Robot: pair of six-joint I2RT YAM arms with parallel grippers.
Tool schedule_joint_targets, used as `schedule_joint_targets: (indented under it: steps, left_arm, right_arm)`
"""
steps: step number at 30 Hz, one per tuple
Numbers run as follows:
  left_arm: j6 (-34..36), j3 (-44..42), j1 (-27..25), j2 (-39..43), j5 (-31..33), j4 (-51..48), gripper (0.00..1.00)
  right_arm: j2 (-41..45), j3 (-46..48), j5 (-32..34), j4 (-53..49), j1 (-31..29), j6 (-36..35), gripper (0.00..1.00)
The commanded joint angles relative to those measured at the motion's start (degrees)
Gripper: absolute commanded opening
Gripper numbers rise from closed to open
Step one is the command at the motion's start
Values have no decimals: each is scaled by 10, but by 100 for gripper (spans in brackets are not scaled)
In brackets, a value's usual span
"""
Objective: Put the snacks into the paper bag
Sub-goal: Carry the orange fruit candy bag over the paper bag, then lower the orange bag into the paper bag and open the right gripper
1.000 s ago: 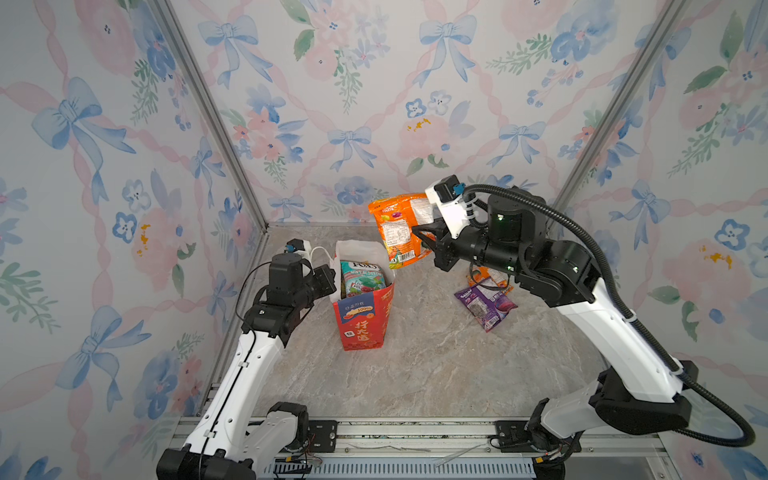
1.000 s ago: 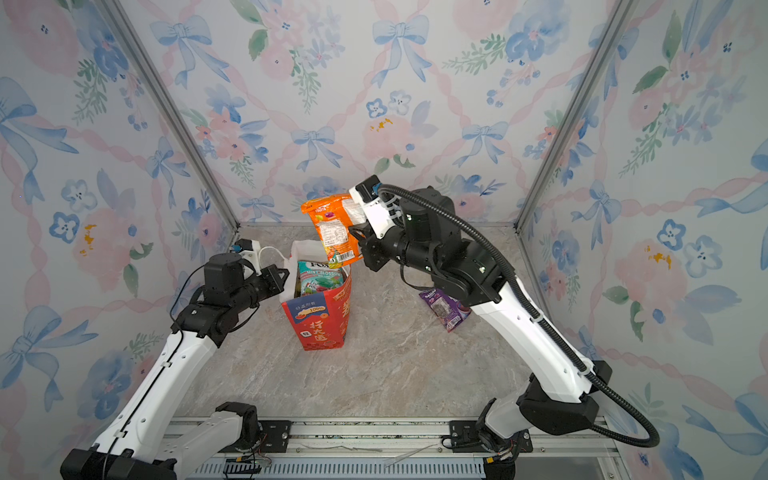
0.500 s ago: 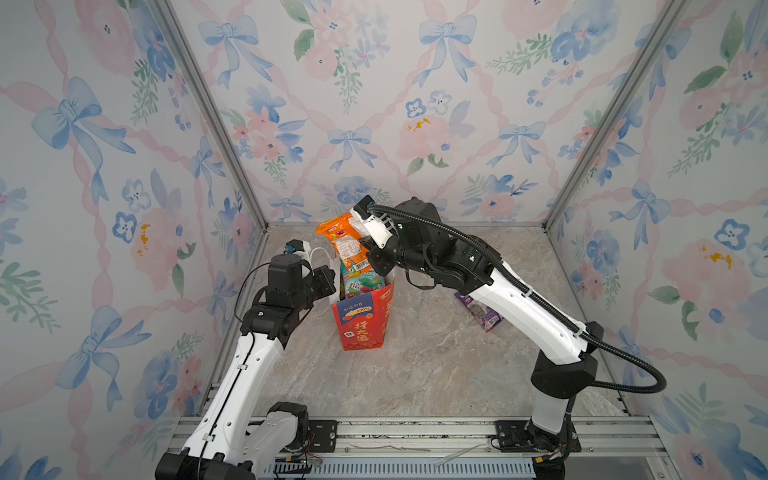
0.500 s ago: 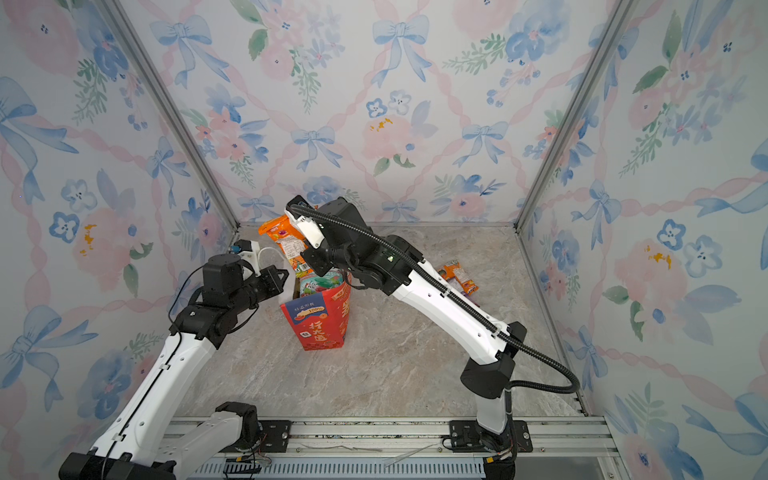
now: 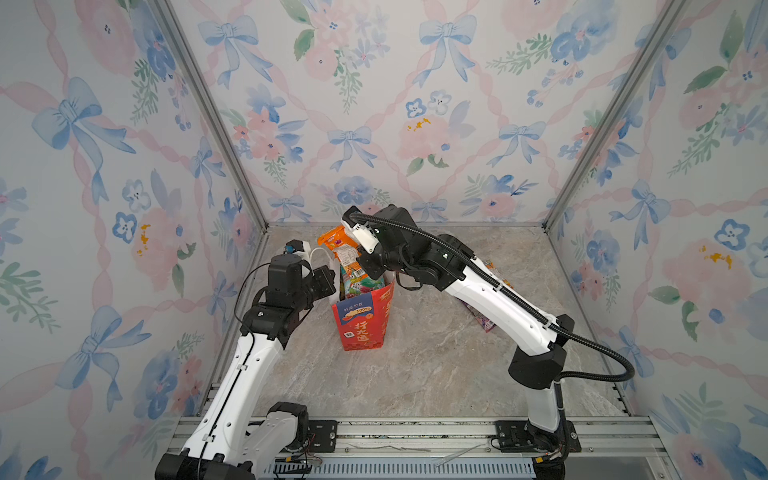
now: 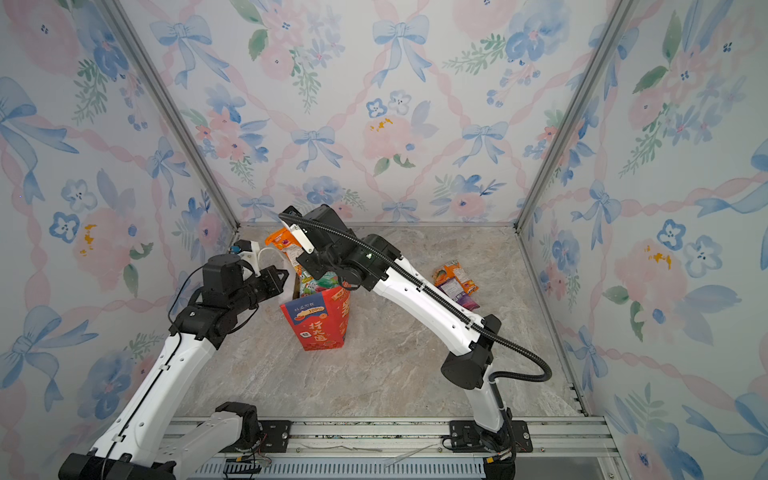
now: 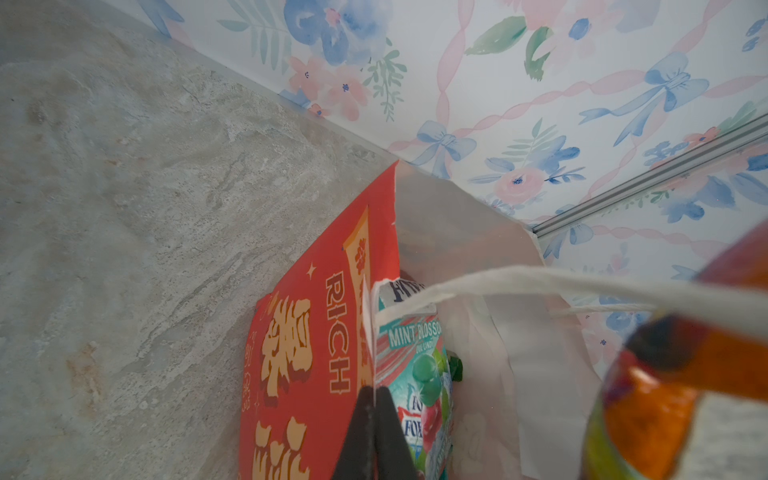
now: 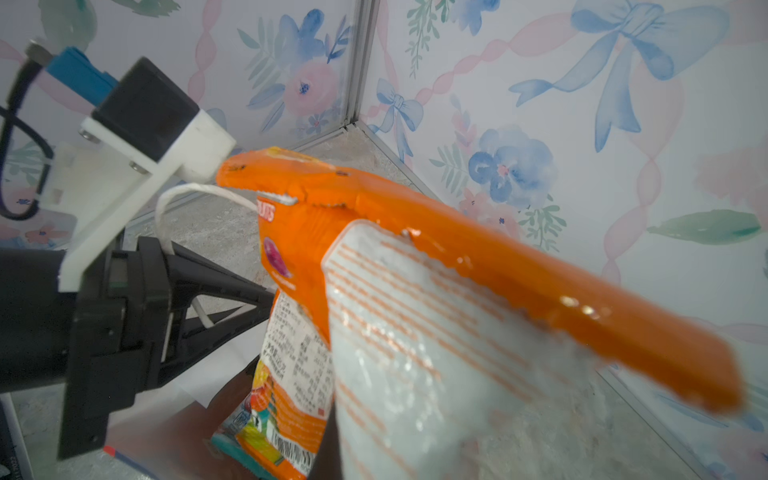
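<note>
A: Where is the paper bag?

B: Standing upright on the table, left of the middle in both top views, mouth open.

A: And the left gripper?

B: At the bag's left rim, clamped on the paper edge. In the left wrist view the two black fingers are pressed together with the rim between them. The string handle loops just past them.

A: The right gripper?

B: It reaches across to the bag and is clenched on an orange packet. The packet hangs tilted right over the open mouth, its lower end down at the rim.

A: Anything inside?

B: A mint packet stands against the near wall, just beside the left fingers.

A: The other snacks?

B: Some loose packets, orange and purple, lie on the table well to the right of the bag, beyond the right arm.
</note>
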State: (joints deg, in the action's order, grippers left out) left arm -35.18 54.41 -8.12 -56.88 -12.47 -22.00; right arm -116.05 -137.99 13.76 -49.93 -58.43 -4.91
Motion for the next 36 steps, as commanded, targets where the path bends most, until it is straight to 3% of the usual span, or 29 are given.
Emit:
schedule_joint_targets:
  steps: [1, 10, 20, 29, 36]
  left_arm:
    - [-2, -3, -1, 6, 1, 0, 0]
    - [-2, -1, -1, 3, 2, 0, 0]
    - [-3, 2, -1, -2, 1, 1, 0]
    - [-3, 3, -2, -1, 1, 2, 0]
    - [-2, 3, -2, -1, 1, 2, 0]
  right_arm:
    - [-8, -23, -4, -12, 7, 16, 0]
    - [-12, -25, -36, -56, 14, 44, 0]
    - [-23, -39, -137, -115, 26, 81, 0]
    - [-20, -39, -189, -132, 38, 121, 0]
    - [-26, -44, -197, -142, 39, 135, 3]
